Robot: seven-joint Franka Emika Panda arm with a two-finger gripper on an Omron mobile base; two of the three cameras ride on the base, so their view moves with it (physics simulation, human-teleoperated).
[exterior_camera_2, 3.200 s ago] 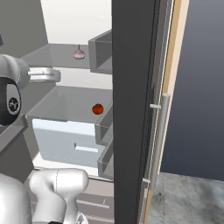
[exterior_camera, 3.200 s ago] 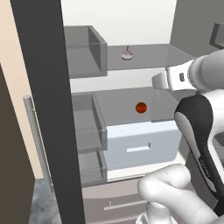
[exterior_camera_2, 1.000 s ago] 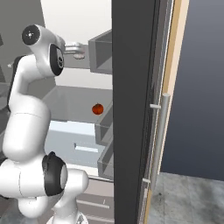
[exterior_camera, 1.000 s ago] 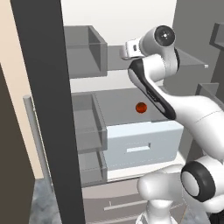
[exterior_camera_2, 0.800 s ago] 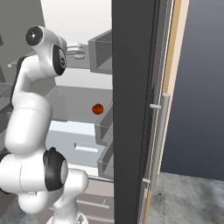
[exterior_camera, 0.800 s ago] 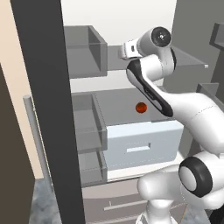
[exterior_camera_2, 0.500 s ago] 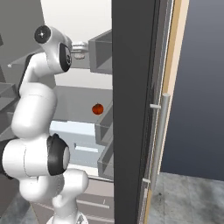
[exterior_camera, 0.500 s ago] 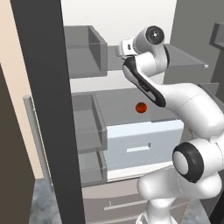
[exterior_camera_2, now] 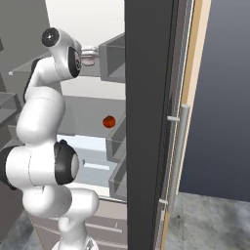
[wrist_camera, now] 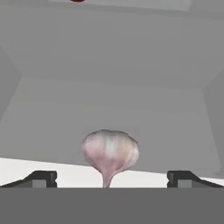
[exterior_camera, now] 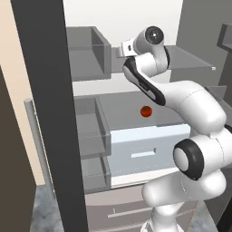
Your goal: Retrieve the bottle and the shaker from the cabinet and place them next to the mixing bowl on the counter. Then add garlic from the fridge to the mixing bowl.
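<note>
Jaws fully open, holding nothing; garlic (wrist_camera: 110,151) sits centred between my fingertips (wrist_camera: 43,178) on the fridge (exterior_camera: 45,113) shelf, stem toward me.

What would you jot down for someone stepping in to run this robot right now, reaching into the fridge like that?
Gripper: open, holding nothing. In the hand view its two fingertips stand wide on either side of the garlic, not touching it.
Garlic: a pinkish-white bulb on a grey shelf inside the fridge, whose door is open.
A small red fruit sits on the shelf below, above the pale drawer; not part of the job.
Bottle, shaker and mixing bowl: whether they are placed cannot be judged from here.
Left: close on the garlic, lift it out, carry it to the bowl.
</note>
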